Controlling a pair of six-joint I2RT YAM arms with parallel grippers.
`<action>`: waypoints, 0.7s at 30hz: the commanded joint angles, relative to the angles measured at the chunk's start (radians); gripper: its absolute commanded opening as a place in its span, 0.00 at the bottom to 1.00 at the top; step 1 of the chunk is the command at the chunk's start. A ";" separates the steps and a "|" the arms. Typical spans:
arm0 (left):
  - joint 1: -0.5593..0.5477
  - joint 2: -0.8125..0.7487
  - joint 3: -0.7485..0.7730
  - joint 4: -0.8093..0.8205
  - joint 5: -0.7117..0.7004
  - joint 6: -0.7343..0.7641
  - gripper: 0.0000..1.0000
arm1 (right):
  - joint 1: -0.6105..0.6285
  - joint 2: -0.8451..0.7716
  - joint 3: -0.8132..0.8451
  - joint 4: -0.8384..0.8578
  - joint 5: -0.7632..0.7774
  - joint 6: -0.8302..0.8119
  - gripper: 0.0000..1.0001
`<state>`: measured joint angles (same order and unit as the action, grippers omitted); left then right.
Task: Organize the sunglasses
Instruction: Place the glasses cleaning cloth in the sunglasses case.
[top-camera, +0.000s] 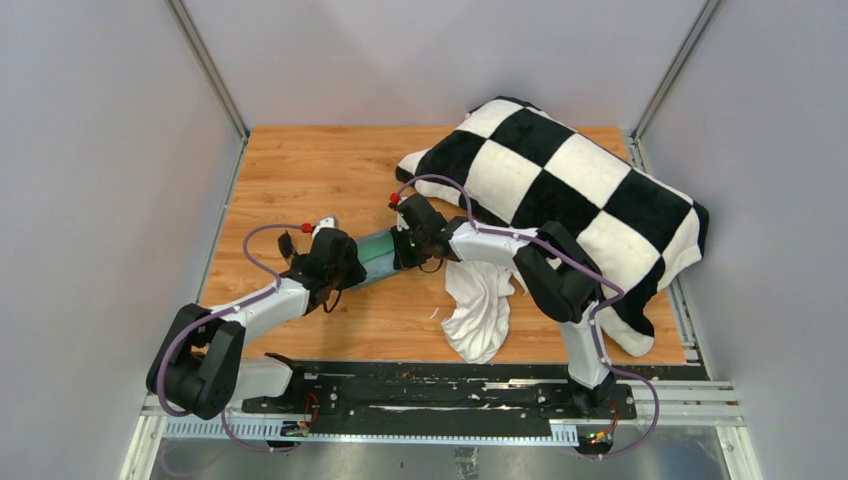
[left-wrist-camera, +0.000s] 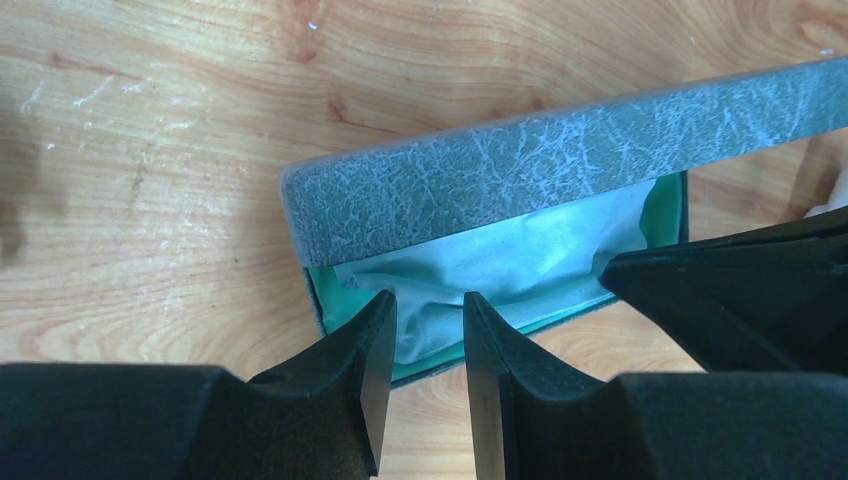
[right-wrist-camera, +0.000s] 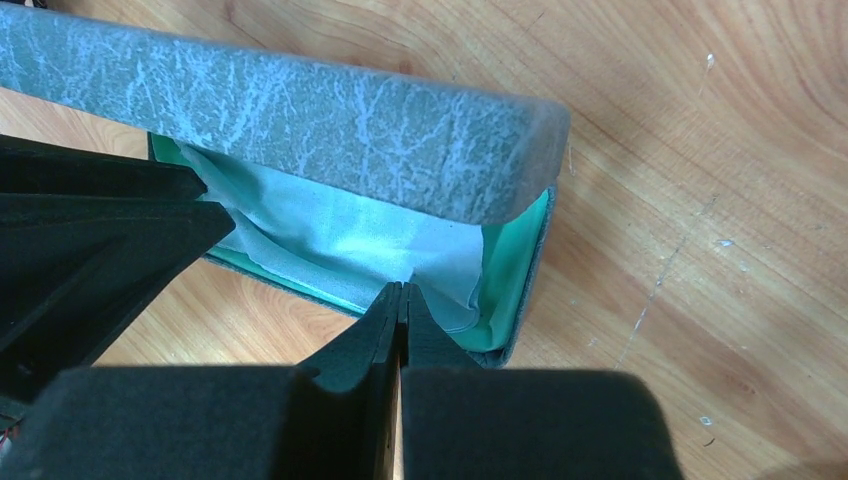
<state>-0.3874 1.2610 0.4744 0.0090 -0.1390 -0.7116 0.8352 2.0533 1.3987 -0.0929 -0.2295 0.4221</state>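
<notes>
The case (top-camera: 378, 257) lies a little left of the middle of the bench (top-camera: 300, 170), its lid (left-wrist-camera: 560, 170) half raised. The cloth (left-wrist-camera: 500, 265) covers the inside. We see the sunglasses in no view; they may lie under the cloth, but we cannot tell. Our left gripper (left-wrist-camera: 428, 312) is at the left end of the case, fingers a little spread, nothing between them. Our right gripper (right-wrist-camera: 402, 298) is at the right end, fingers pressed together, it seems on a fold of the cloth. If it pulls, the cloth may come out and drag the glasses along. If the lid drops, it may trap the cloth edge.
</notes>
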 joint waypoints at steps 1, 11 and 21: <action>0.008 -0.009 0.003 -0.031 -0.008 0.029 0.36 | 0.010 0.011 -0.034 -0.025 0.009 -0.022 0.00; 0.007 -0.089 0.030 -0.043 0.073 0.002 0.36 | 0.014 -0.054 -0.010 -0.036 0.003 -0.025 0.00; 0.008 -0.016 0.004 0.032 0.035 -0.003 0.35 | 0.051 -0.001 0.074 -0.038 -0.029 -0.006 0.00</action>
<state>-0.3874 1.2018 0.4824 -0.0025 -0.0818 -0.7143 0.8513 2.0342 1.4242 -0.1093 -0.2382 0.4179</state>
